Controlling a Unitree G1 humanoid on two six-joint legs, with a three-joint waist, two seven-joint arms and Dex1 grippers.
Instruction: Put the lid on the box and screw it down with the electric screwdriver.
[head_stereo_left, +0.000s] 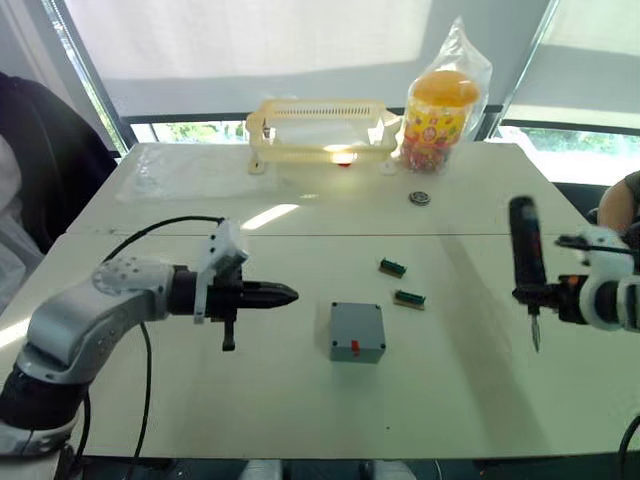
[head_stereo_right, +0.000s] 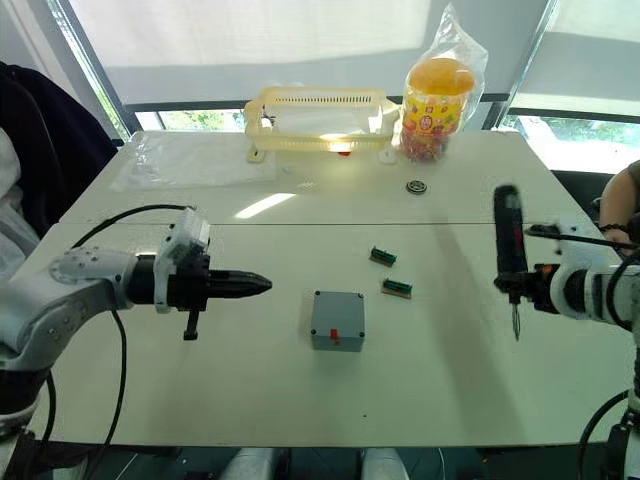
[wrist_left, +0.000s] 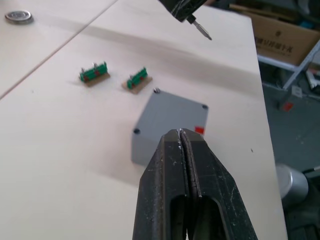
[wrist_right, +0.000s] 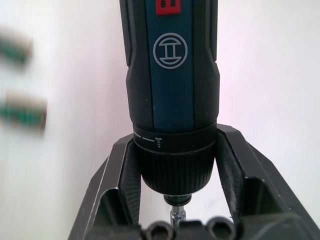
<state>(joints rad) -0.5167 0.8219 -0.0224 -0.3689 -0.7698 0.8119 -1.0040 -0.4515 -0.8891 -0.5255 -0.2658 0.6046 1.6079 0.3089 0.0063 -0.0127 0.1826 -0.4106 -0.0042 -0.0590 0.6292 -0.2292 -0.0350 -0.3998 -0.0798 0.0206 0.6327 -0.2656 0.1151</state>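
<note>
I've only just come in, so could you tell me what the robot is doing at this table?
The right gripper holds the electric screwdriver upright, bit down, above the table off to the box's right. The box sits mid-table with the lid already on it, its red mark facing the robot. The left gripper hangs shut and empty, to the box's left. Two small green parts lie just beyond the box.

Matt grey plastic box (head_stereo_left: 357, 331), smooth pale table (head_stereo_left: 300, 400), and seemingly rubbery black electric screwdriver (wrist_right: 172, 95).
</note>
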